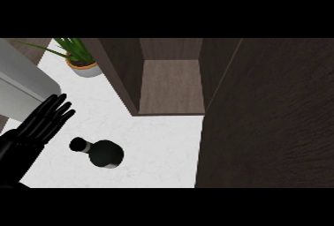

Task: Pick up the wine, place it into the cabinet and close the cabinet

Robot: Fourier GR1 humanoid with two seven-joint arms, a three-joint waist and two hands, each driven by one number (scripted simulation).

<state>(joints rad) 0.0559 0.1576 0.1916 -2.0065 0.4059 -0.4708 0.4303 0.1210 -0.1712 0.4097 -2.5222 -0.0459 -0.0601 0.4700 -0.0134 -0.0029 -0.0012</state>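
Right now I see the cabinet standing open, its shelf bare, its door swung out to the right. Below and left of the cabinet, the wine bottle stands on the white counter. My left hand, fingers straight and spread, rests farther left, apart from the bottle. A potted plant sits left of the cabinet.

1. A potted plant with long green leaves is seen at the upper left, set in a light pot.
2. A white marbled counter is shown beneath it.
3. A large grey curved object is seen at the left edge; what it is cannot be told.
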